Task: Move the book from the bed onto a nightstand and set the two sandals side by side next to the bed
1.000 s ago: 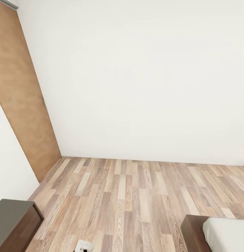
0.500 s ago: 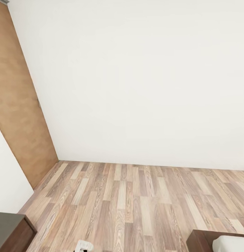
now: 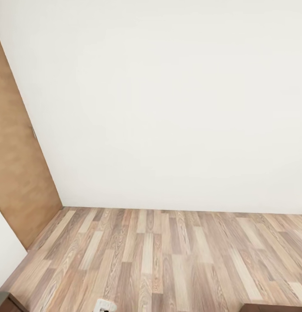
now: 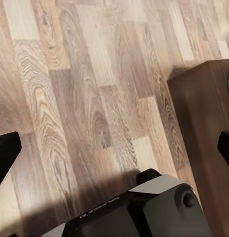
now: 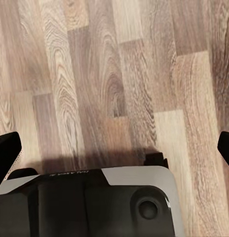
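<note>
- One white wall (image 3: 168, 104) fills most of the head view, and one tan wooden door (image 3: 16, 173) stands at its left side, meeting the wall in the corner.
- The wood-plank floor (image 3: 168, 255) of the bedroom runs below the wall; no loose object lies on the part that I can see.
- At the lower left corner of the head view is one small dark brown corner of furniture (image 3: 2, 301) — too little of it shows to say which piece it is.
- At the lower edge of the head view one small white and black part of the robot (image 3: 103, 306) comes into the picture.
- The left gripper (image 4: 114, 148) has its jaws wide apart: the two black fingertips (image 4: 6, 155) sit at opposite edges of the left wrist view, with bare floor between them.
- Beside it in that view stands one dark reddish-brown wooden block (image 4: 206, 133), which rests on the floor; I cannot tell if it is the bed frame or a nightstand.
- The right gripper (image 5: 114, 153) is also spread wide, nothing between the jaws — only floor planks (image 5: 119, 74) under it.
- Part of the dark robot base (image 5: 95, 202) shows below each gripper.
</note>
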Controlling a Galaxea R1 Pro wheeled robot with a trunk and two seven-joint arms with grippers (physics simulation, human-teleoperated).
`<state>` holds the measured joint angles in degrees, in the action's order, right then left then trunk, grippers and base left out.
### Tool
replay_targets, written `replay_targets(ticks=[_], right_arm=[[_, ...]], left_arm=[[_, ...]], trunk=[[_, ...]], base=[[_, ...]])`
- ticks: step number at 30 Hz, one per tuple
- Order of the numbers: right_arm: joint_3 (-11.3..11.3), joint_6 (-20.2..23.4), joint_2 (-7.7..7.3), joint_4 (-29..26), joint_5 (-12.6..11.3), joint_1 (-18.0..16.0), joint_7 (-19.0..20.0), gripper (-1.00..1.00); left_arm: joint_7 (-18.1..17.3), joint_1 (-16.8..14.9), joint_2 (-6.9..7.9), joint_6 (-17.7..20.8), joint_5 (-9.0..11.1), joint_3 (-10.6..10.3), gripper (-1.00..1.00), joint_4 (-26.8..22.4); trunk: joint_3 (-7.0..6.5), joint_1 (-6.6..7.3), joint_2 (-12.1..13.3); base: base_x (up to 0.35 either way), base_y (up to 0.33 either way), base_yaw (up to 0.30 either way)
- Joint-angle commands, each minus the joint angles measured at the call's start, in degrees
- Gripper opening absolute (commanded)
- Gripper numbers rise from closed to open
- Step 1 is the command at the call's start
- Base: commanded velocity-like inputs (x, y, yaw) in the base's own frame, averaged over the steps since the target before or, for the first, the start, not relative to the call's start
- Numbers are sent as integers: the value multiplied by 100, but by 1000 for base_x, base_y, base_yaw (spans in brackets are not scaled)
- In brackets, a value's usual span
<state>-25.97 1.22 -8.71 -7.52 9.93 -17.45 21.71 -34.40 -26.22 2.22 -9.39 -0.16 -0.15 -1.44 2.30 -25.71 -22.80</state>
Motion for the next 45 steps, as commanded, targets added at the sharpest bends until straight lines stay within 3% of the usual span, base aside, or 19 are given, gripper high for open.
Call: replay_targets(ticks=[1,45], right_arm=[[-49,12,1,-7,56,-4,27,100],[-51,13,71,-4,53,-4,-8,100]], left_arm=[[-14,-6,1,-28,-2,-2,100,7],[-5,-6,-5,-37,16,6,100,21]], trunk=[[12,-7,-12],[10,-7,-12]], base=[[326,0,-40],[330,0,-2]])
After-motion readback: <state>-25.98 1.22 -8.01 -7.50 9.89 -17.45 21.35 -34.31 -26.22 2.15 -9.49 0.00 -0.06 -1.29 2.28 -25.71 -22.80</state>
